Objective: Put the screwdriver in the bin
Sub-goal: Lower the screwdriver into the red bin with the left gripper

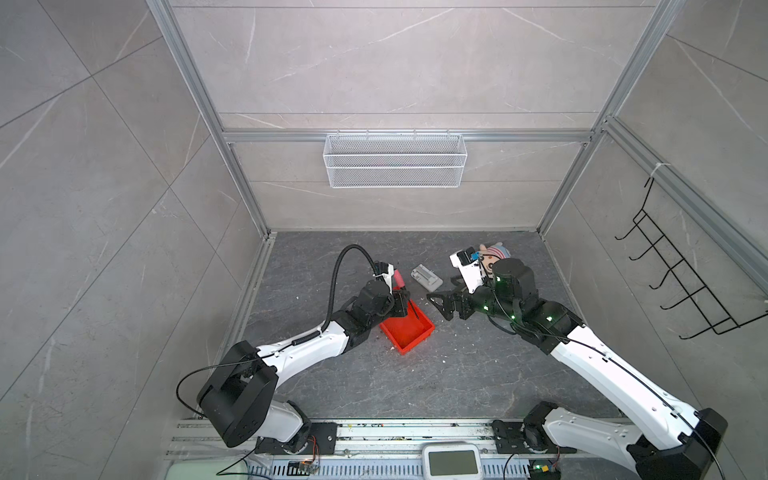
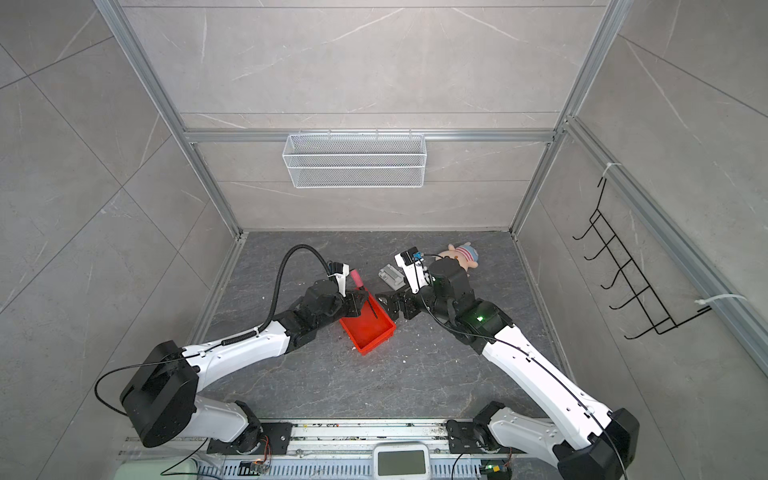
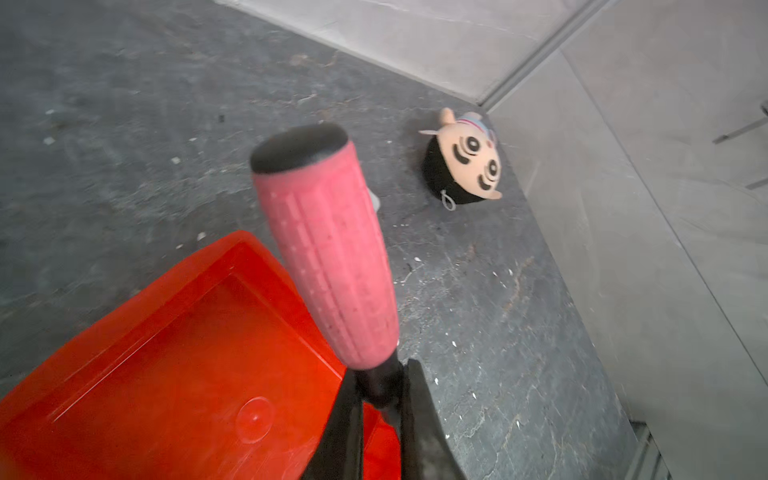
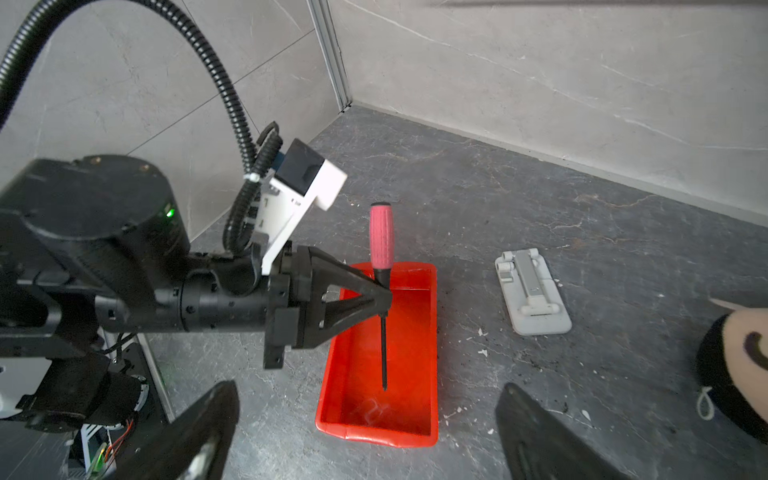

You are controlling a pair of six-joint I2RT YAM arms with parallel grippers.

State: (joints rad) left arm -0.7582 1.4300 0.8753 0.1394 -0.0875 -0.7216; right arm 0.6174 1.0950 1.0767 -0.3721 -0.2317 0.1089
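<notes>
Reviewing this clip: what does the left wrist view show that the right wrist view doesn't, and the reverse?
Left wrist only: the plush doll's whole face, and a close-up of the screwdriver's black collar pinched in the left gripper.
Right wrist only: the screwdriver's full thin shaft, tip pointing down into the bin; the grey-white block; the right gripper, open and holding nothing.
Both: the screwdriver held by the left gripper, the red bin, and at least part of the plush doll.

No lettering is readable (tiny marks on the white mount (image 4: pixel 291 208) blur).
</notes>
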